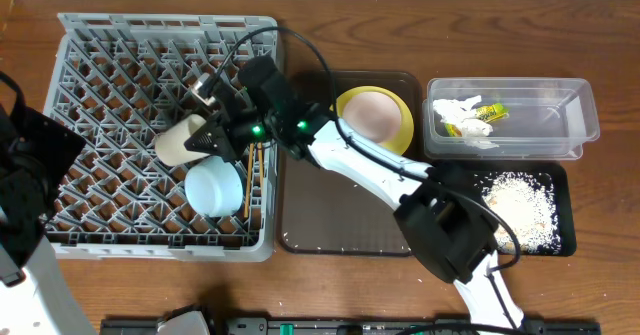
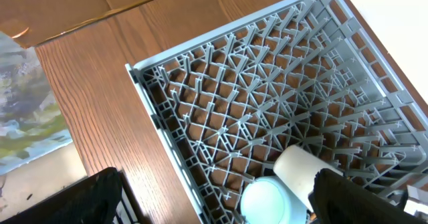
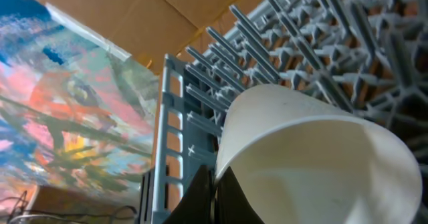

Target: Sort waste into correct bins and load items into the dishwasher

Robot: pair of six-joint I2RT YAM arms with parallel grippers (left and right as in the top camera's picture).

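Note:
My right gripper [image 1: 212,135] is shut on the rim of a pale white cup [image 1: 178,143] and holds it tilted over the grey dish rack [image 1: 110,65]. In the right wrist view the fingers [image 3: 215,194] pinch the cup's rim [image 3: 314,150]. A light blue bowl [image 1: 213,187] lies in the rack just below the cup. Two wooden chopsticks [image 1: 250,180] lie at the rack's right side. My left gripper [image 2: 221,207] is open and empty above the rack's near-left edge [image 2: 267,83]. The cup [image 2: 297,170] and bowl [image 2: 271,202] also show there.
A yellow plate [image 1: 375,115] sits on the brown tray [image 1: 340,225]. The clear tub [image 1: 560,115] holds a white napkin [image 1: 458,110] and the green-and-orange wrapper [image 1: 488,112]. The black tray [image 1: 565,210] holds white crumbs [image 1: 520,210].

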